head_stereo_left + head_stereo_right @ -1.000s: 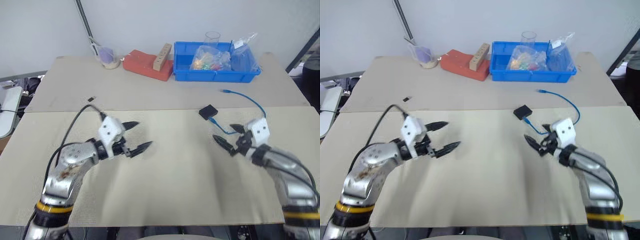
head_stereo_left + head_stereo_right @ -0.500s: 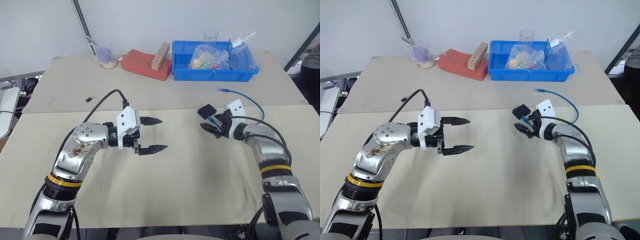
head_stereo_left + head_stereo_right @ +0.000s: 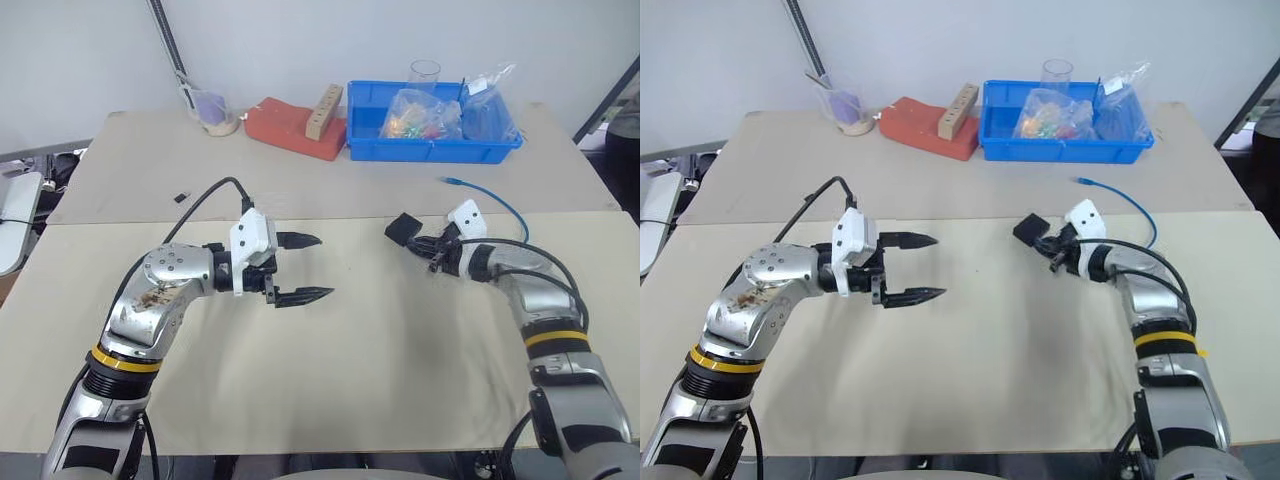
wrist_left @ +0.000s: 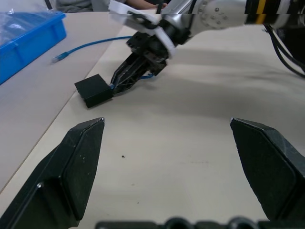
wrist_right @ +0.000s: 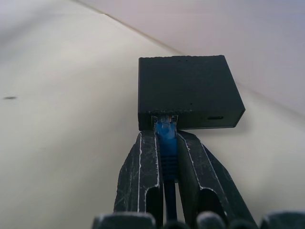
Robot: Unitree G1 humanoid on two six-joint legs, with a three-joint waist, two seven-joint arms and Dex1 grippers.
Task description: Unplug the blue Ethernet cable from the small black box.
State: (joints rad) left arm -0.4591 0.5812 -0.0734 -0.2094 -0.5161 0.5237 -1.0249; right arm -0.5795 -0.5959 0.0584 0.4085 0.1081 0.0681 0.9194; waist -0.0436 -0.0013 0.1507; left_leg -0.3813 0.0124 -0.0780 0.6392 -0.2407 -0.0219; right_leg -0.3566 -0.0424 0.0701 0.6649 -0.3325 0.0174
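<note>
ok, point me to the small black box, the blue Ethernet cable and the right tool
small black box [image 5: 187,88]: right wrist view, middle of its top face.
blue Ethernet cable [image 5: 165,131]: right wrist view, plug at the box's port.
right tool [image 5: 169,157]: right wrist view, midway between the fingertips, shut on the cable.

Right eye view: both arms over the beige table.
The right gripper is seen at the small black box, blue Ethernet cable trailing behind. The left gripper is held spread, well apart from the box.
</note>
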